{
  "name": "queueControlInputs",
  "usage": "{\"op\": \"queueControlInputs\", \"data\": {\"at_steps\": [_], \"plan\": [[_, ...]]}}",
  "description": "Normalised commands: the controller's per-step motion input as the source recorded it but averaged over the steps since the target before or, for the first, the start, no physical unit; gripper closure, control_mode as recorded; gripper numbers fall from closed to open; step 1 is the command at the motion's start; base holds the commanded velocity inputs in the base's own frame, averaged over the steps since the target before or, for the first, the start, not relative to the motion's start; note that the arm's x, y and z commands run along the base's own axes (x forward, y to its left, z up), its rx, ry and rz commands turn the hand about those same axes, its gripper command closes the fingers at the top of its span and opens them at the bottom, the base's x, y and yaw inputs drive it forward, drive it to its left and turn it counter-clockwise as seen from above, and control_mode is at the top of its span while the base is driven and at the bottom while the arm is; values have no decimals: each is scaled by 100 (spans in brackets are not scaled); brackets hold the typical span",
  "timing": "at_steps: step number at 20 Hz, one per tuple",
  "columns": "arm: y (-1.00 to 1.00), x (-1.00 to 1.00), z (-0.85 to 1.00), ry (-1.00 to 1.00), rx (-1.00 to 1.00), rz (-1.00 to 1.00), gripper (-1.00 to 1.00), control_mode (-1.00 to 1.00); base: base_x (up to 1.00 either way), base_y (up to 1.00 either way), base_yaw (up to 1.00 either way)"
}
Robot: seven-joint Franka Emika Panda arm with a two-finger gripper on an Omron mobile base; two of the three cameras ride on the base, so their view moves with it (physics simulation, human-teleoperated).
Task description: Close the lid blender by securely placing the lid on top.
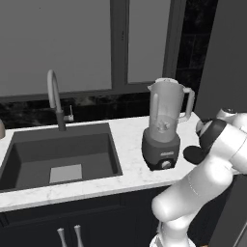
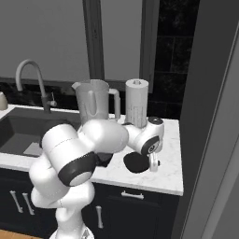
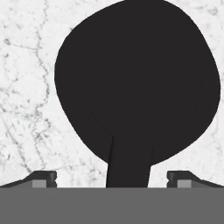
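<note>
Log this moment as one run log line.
gripper: open, above lid | lid: flat on counter | blender: uncovered

Bare counter (image 3: 26, 109) rings the lid (image 3: 135, 78); blender (image 1: 164, 125) probably crowds its left

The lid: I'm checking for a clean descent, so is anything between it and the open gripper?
Nothing: in the hand view the lid lies flat on bare marble counter, straight ahead of the open gripper, fingertips apart.
</note>
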Motion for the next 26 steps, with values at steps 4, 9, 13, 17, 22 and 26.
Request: {"op": "queueControlInputs", "data": {"at_steps": [4, 9, 13, 17, 22, 26], "plan": [[0, 14, -3, 0, 0, 0, -100, -100, 0, 0, 0], [0, 20, -9, 0, 0, 0, -100, -100, 0, 0, 0], [0, 20, -19, 3, 0, 0, -100, -100, 0, 0, 0], [-3, 2, -28, 5, 0, 0, -100, -100, 0, 0, 0], [-6, 0, -27, 5, 0, 0, -100, -100, 0, 0, 0], [0, 0, -13, 4, 0, 0, 100, -100, 0, 0, 0]]}}
